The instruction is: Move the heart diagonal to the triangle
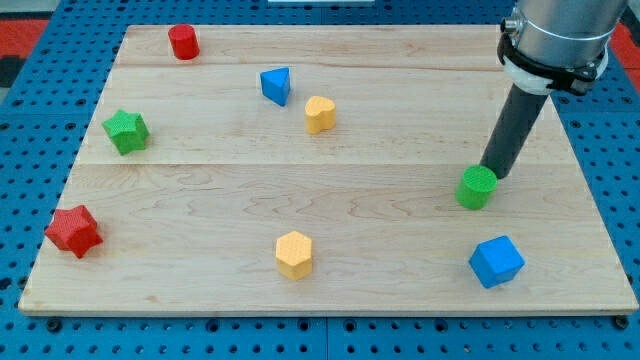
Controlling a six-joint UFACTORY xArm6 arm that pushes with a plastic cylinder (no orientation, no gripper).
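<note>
Just to the view's right of the blue triangular block (276,85) and a touch lower sat the yellow heart-shaped block (320,114), near it but apart on the pale wooden board (400,210). Well off to the triangle's right and lower, my tip (491,174) met the upper right edge of the green cylinder block (477,187). No jaws here, just a plain dark rod. Below that cylinder lay the blue cube (496,261).

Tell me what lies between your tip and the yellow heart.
Nothing visible does. My tip touches the green cylinder at the view's right; bare board runs leftward to the yellow heart, beside the blue triangle.
</note>
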